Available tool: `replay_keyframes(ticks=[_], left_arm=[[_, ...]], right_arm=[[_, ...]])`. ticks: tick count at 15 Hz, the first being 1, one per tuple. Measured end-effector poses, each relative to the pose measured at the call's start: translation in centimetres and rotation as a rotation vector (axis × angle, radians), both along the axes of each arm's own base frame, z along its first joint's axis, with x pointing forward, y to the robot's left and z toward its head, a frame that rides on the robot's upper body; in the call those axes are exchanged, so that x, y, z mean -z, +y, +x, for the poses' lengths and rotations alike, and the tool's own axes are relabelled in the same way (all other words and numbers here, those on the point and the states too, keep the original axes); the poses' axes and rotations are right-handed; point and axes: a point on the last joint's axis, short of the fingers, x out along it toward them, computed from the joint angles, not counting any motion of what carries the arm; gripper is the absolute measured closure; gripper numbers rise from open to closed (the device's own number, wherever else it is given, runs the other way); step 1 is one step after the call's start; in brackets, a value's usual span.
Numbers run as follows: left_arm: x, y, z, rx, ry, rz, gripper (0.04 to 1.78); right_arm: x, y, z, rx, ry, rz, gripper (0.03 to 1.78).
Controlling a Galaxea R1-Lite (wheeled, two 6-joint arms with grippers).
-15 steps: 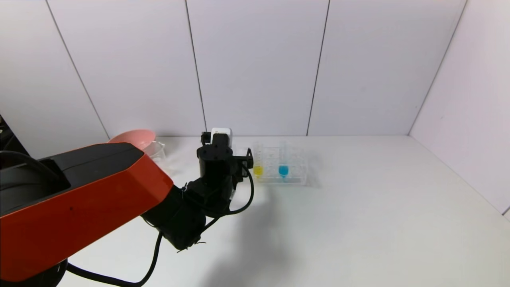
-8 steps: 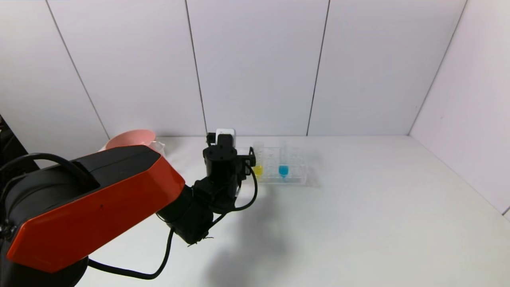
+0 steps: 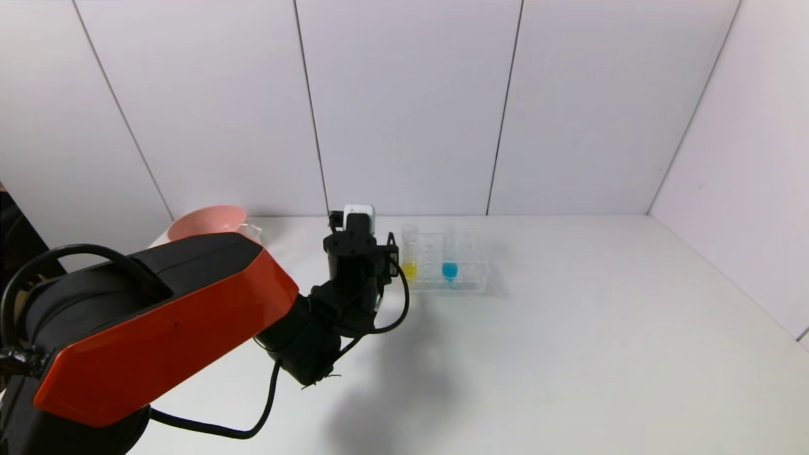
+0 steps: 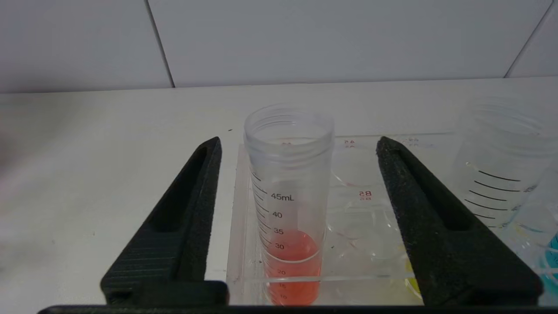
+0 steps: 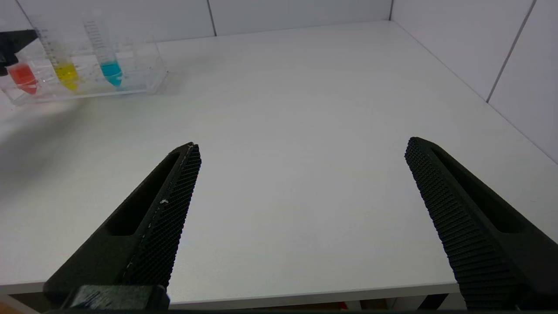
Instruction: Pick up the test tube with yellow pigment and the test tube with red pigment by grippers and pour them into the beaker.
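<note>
The test tube with red pigment [image 4: 287, 205] stands upright in a clear rack [image 4: 370, 279], between the open fingers of my left gripper [image 4: 298, 140], touching neither. In the head view my left gripper [image 3: 370, 253] sits at the rack's left end and hides the red tube. The test tube with yellow pigment [image 3: 409, 256] stands in the rack just right of it. It also shows in the right wrist view [image 5: 65, 69], beside the red tube [image 5: 22, 77]. The beaker [image 3: 251, 228] is mostly hidden behind my left arm. My right gripper [image 5: 303, 145] is open and empty over the table's near edge.
A tube with blue liquid [image 3: 449, 265] stands in the rack [image 3: 471, 278] right of the yellow one. A pink bowl [image 3: 205, 221] sits at the back left by the wall. White wall panels close the back and right of the table [image 3: 569, 328].
My left arm has reached forward and a little right, bringing its gripper closer to the rack's left end. The tubes and rack have not moved.
</note>
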Motion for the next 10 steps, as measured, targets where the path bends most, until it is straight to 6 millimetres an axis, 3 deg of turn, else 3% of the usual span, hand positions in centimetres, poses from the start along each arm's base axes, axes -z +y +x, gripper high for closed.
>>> replay_keyframes(ticks=[3,4,10], left_arm=[[0.05,-0.11,0.30,-0.003,-0.010,-0.007,1.26],[0.13,-0.14,0.42,-0.005,-0.013,-0.009,1.34],[0.28,-0.30,0.58,-0.008,-0.016,-0.011,1.36]], right_arm=[[0.00,0.00,0.00,0.000,0.000,0.000,0.10],[0.00,0.00,0.00,0.000,0.000,0.000,0.10],[0.00,0.00,0.00,0.000,0.000,0.000,0.10]])
